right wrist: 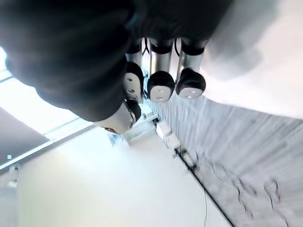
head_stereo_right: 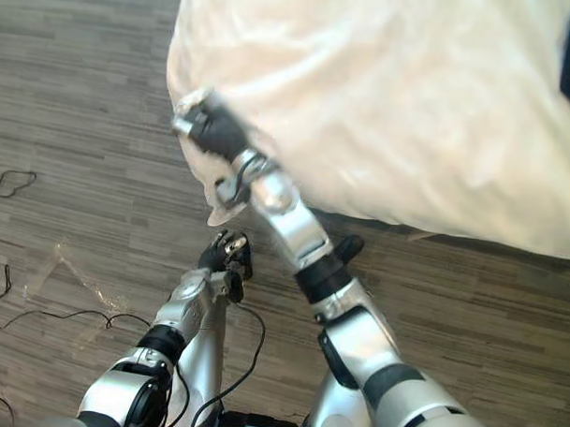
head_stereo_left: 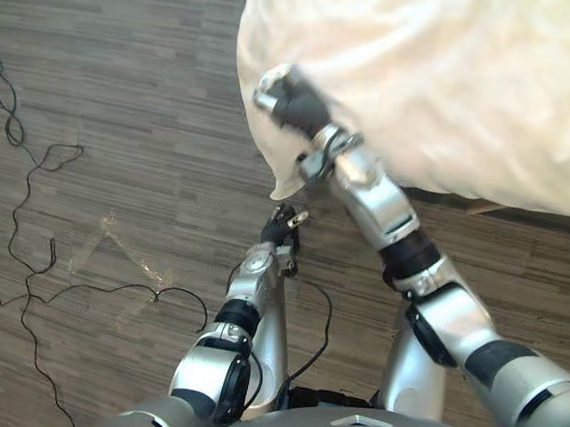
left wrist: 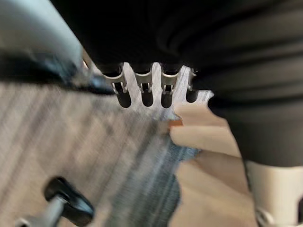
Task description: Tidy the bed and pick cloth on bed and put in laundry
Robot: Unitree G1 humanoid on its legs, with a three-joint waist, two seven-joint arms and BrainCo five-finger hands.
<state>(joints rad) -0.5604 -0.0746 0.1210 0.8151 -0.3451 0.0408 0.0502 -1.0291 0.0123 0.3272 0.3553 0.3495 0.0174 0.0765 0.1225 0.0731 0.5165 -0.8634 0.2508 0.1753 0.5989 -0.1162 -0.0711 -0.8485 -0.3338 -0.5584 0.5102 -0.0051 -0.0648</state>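
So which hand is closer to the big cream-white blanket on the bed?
Right. The right hand is against the cream-white blanket, at its corner; the left hand is apart from it, over the wooden floor.

Arms: left arm (head_stereo_left: 256, 301) and right arm (head_stereo_left: 384, 206), silver-grey shells with black bands at the joints.
Hands: left hand (head_stereo_left: 283, 227) and right hand (head_stereo_left: 294, 101), dark ribbed covers.
Fingers (right wrist: 161, 59): silver, rounded dark tips.

duvet (head_stereo_left: 439, 88): cream cloth, soft sheen | floor (head_stereo_left: 129, 124): grey wood-grain, matt

Right hand (head_stereo_left: 291, 101) raised (fingers (right wrist: 160, 86) curled)
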